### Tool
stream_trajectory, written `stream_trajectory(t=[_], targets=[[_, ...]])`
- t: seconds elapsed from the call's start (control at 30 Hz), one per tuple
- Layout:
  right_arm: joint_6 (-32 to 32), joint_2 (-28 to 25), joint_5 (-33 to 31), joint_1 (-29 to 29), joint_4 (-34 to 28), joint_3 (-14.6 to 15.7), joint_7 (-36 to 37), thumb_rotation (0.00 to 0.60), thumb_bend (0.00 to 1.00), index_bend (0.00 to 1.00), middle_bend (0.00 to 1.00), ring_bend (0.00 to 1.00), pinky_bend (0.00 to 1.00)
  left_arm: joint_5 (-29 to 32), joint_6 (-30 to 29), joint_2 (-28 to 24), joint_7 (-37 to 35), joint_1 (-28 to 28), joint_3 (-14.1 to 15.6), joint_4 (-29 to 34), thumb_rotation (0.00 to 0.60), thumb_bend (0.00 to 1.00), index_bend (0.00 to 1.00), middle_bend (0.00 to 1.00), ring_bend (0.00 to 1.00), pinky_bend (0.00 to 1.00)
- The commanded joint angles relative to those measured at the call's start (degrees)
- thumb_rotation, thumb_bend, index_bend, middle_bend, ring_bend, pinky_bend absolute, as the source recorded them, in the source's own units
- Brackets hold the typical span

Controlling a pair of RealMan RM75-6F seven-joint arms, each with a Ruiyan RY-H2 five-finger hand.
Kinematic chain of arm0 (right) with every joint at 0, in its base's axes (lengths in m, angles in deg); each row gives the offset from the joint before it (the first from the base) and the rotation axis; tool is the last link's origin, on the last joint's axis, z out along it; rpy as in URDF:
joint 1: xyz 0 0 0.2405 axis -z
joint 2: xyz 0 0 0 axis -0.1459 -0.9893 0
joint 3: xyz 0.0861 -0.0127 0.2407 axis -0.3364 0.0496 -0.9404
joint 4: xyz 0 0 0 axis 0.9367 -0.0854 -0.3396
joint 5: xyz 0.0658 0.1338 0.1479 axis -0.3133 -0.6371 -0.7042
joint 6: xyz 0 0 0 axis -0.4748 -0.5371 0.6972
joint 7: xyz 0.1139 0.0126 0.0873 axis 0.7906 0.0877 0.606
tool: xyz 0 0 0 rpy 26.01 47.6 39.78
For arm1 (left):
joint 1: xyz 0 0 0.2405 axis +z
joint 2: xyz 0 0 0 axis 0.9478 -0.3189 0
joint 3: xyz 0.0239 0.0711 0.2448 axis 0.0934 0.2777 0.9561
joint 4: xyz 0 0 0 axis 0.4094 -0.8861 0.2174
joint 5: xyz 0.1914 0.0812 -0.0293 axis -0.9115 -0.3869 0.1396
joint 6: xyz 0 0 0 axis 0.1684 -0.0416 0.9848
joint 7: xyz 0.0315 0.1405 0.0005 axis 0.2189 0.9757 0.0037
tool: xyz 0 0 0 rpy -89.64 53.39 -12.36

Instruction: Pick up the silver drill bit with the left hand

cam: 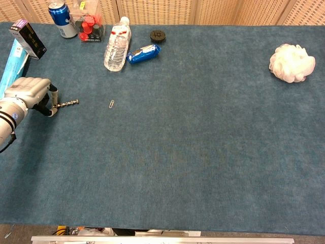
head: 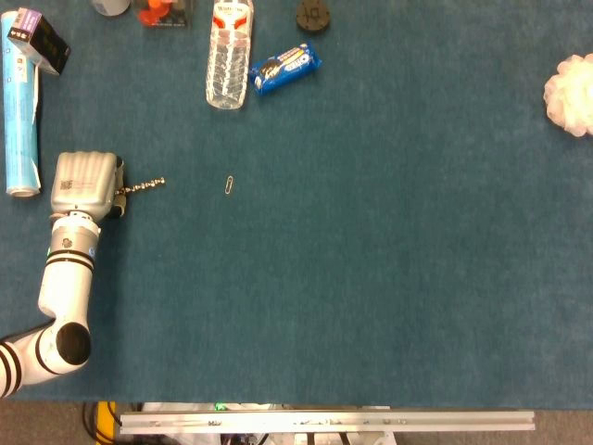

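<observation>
The silver drill bit (head: 142,186) (cam: 66,104) is a thin twisted metal rod pointing right. My left hand (head: 85,184) (cam: 30,92) grips its left end, fingers curled around the shank, at the left side of the blue table. The bit's tip sticks out to the right of the hand, just above or on the cloth; I cannot tell which. The right hand shows in neither view.
A paper clip (head: 229,184) lies right of the bit's tip. A blue tube (head: 18,116) and a dark box (head: 35,39) lie behind the hand. Further back are a water bottle (head: 228,57), a blue snack packet (head: 284,68), a black disc (head: 313,15), a soda can (cam: 59,12). A white puff (head: 570,93) sits far right.
</observation>
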Motion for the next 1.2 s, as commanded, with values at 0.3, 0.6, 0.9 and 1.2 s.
stream_trajectory(t=[0.3, 0.6, 0.9, 1.2], targets=[[-0.3, -0.1, 0.3, 0.1, -0.1, 0.0, 0.0, 0.6, 0.25, 0.08, 0.12, 0.08, 0.11, -3.2, -1.9, -1.8, -2.0, 0.5, 0.6, 2.5, 0.6, 0.33, 0.58, 0.85, 0.83, 0.79], [-0.6, -0.1, 0.6, 0.2, -0.2, 0.0, 0.3, 0.6, 0.25, 0.08, 0.12, 0.08, 0.11, -11.5, -6.4, -7.2, -4.3, 1.7, 1.9, 10.4, 0.6, 0.33, 0.59, 0.85, 0.83, 0.79], [-0.7, 0.1, 1.0, 0.1, -0.2, 0.1, 0.3, 0.6, 0.25, 0.08, 0.12, 0.08, 0.11, -18.1, -8.4, -12.0, -5.6, 1.7, 2.2, 20.3, 0.6, 0.33, 0.59, 0.86, 0.83, 0.79], [-1.1, 0.0, 0.9, 0.5, 0.0, 0.2, 0.5, 0.6, 0.25, 0.08, 0.12, 0.08, 0.11, -16.9, -6.7, -8.9, -2.0, -1.4, 0.9, 22.3, 0.6, 0.33, 0.59, 0.86, 0.83, 0.79]])
